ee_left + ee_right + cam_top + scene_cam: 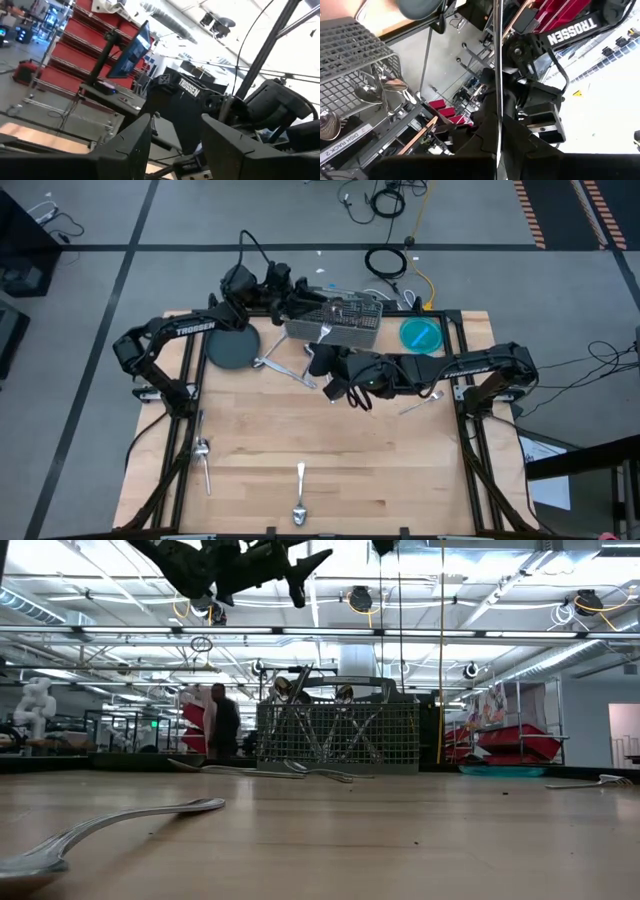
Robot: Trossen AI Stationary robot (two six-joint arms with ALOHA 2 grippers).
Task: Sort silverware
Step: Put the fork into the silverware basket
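Note:
My right gripper [499, 150] is shut on a slim piece of silverware [497, 60] and hangs in the air beside the near edge of the grey wire-mesh caddy [335, 320]. My left gripper [175, 145] is open and empty. It is raised at the caddy's far left corner [297, 302] and faces the right arm. Spoons stand in the caddy [380, 90]. More silverware lies flat on the table: a spoon [299, 500], another [203, 455], a piece [285, 370] beside the dark plate [232, 348], and one [425, 400] under the right arm. My right gripper pinches the thin shaft [498, 125] of the silver piece between its two fingers. The piece runs across the fingers, its free end up toward the caddy. It is lifted clear of the table and the caddy. Which end is gripped is hidden by the fingers.
A teal round dish [421, 335] sits at the far right of the table beside the caddy. The near half of the wooden top [330, 460] holds only the two loose spoons. Beyond the table's far edge, a person [225, 720] stands in the room.

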